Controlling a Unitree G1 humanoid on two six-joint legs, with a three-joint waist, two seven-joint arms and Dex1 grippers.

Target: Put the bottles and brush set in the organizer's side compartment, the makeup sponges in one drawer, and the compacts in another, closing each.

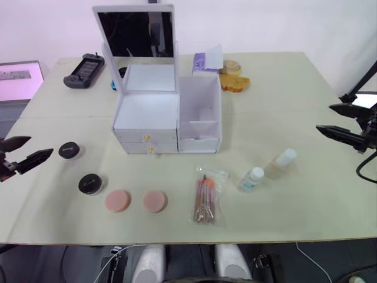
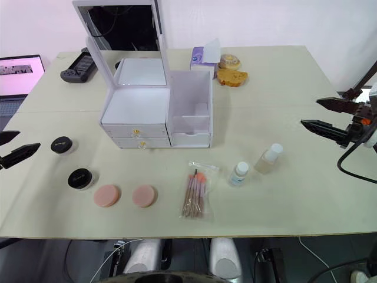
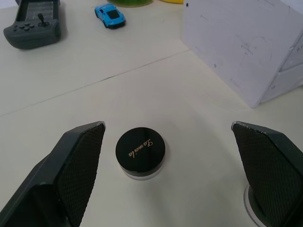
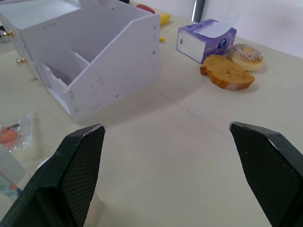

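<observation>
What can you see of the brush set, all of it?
The brush set is a flat, clear, crinkled plastic pouch holding several thin pink-handled brushes with orange-pink tips at the end nearer the organizer. It lies flat on the table, lengthwise toward the front edge, in front of the side compartment, between the right-hand makeup sponge and the blue-labelled bottle. Nothing touches it except the table.

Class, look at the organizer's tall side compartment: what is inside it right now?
The side compartment holds only its own white dividers; no bottles or brush set. Its floor behind the low front divider is partly hidden.
</observation>
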